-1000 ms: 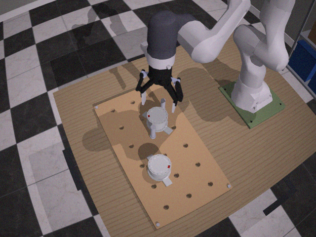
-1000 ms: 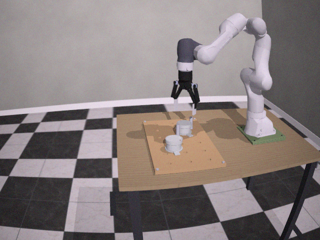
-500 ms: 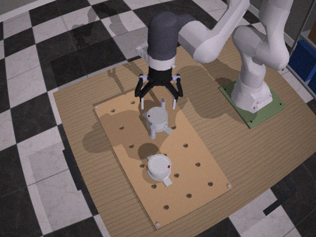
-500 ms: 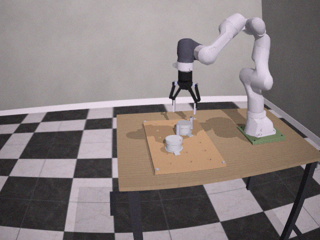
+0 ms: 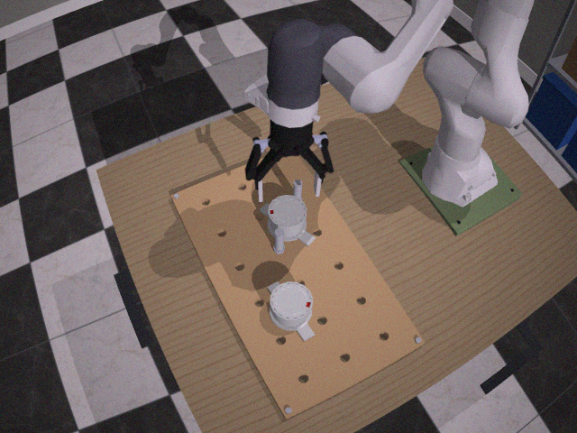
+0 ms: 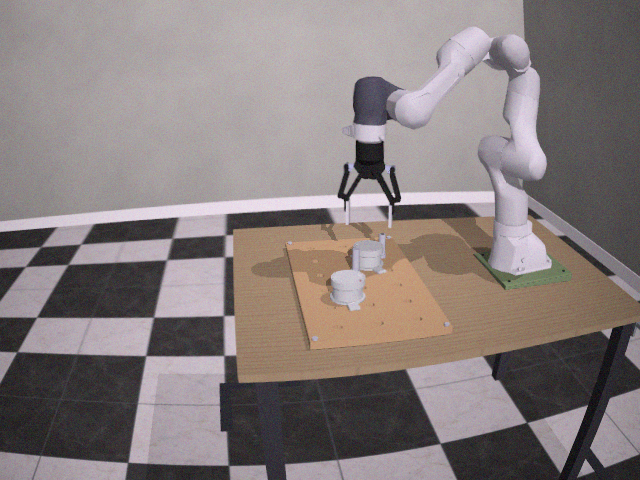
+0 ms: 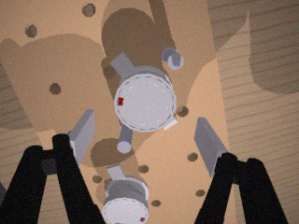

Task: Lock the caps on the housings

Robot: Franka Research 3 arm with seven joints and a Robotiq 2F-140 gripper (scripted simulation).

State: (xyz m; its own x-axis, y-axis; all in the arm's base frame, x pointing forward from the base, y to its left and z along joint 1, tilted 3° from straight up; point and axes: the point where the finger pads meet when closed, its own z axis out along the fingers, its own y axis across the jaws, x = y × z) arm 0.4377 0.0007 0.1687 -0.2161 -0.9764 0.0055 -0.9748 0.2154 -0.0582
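A: ok so where was the gripper [image 5: 288, 198] [image 6: 368, 225] [image 7: 146, 124] at? Looked wide open to me, but not all the way, and nothing in it

B: yep, nothing held. It hung above the far cap [image 5: 287, 209] [image 6: 367, 248] [image 7: 145, 103], fingers pointing down, so I figured the move was mostly a drop. The gap looked roomy enough for the cap

A: what about the two posts [image 5: 279, 242] [image 6: 356, 258] [image 7: 124, 140] beside it?

B: they stood on opposite sides of the cap, and the wrist view had the fingers on the other two sides. Looked like a decent line-up, though a big clockwise twist could've swung a finger into a post. The cap was round, so its only long axis was the upright one

A: and the near cap [image 5: 291, 298] [image 6: 347, 279] [image 7: 125, 212]?

B: further out on the board [image 5: 372, 321] [image 6: 361, 333] [image 7: 70, 61], no posts. Both housings were upright. The side view showed the height left under the fingertips; the top one showed the red marks facing different ways, but I couldn't tell if either was locked

And round it turns! The gripper [image 5: 289, 188] [image 6: 368, 219] [image 7: 146, 124] twists above the board, its left finger [image 5: 260, 190] [image 6: 347, 212] [image 7: 84, 135] swinging nearer, the right finger [image 5: 317, 185] [image 6: 390, 215] [image 7: 208, 145] going farther back, while the pale wrist bracket [image 5: 257, 94] [image 6: 347, 130] now juts out more to the left.
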